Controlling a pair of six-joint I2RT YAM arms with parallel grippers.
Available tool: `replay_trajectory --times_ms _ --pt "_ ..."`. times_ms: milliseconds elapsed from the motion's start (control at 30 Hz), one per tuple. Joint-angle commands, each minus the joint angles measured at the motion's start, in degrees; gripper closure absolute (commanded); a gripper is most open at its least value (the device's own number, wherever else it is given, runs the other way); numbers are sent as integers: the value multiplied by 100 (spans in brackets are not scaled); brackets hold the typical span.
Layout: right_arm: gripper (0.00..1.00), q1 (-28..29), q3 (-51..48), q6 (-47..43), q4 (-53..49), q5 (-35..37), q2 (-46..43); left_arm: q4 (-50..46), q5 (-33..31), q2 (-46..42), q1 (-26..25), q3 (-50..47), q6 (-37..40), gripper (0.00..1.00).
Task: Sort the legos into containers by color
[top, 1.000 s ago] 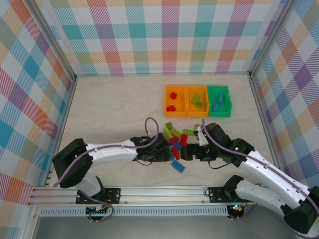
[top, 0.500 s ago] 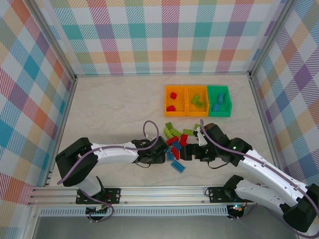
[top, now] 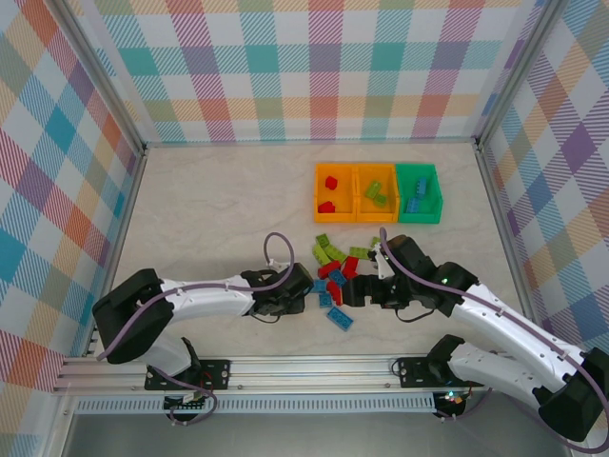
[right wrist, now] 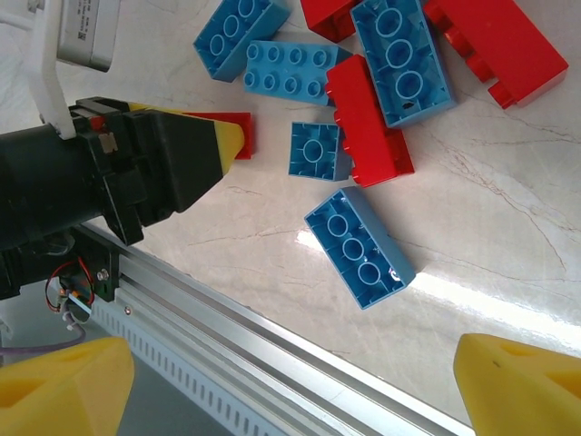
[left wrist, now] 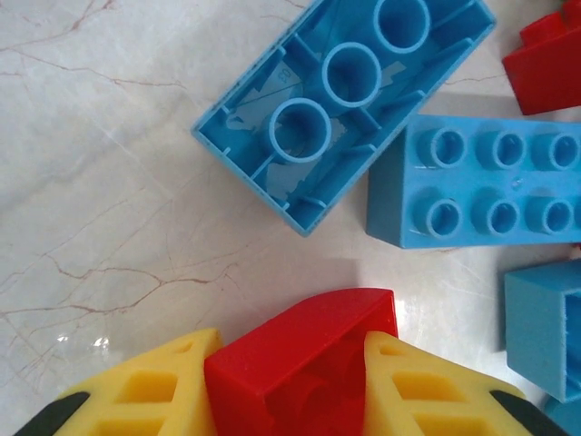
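The left tool (left wrist: pixel 290 350) is clamped on a red brick (left wrist: pixel 313 327) at the near edge of the loose legos (top: pixel 333 271), low over the marble counter (left wrist: pixel 109 182). The brick sits skewed between the yellow fingers (left wrist: pixel 154 381), so it may well pivot or slip out on the lift. Just ahead lie an upturned blue brick (left wrist: pixel 345 100) and a studded blue brick (left wrist: pixel 490 195), close enough to be nudged. The right tool (right wrist: pixel 290 386) hangs wide open and empty opposite, across the pile; the two arms could clash there. The containers stand well beyond, and the left orange bin (top: pixel 335 168) holding reds lies past the heap.
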Motion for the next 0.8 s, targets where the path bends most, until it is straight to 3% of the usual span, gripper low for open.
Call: replay_trajectory --times_ms 0,100,233,467,600,767 --pt "7 33 -19 122 316 -99 -114 81 148 -510 54 194 363 88" --pt "6 32 -54 181 579 28 -260 129 44 -814 36 592 603 88" --pt "4 28 -71 331 659 850 -667 105 -760 -650 99 1441 1162 88" --pt "1 24 -134 432 698 1536 -1325 536 -1927 1215 760 3302 2239 89" --pt "0 29 -135 500 449 1472 -1359 611 -1788 2168 853 4096 2646 84" --pt "0 21 -174 486 101 1410 -1430 523 -1173 1536 697 3380 2084 65"
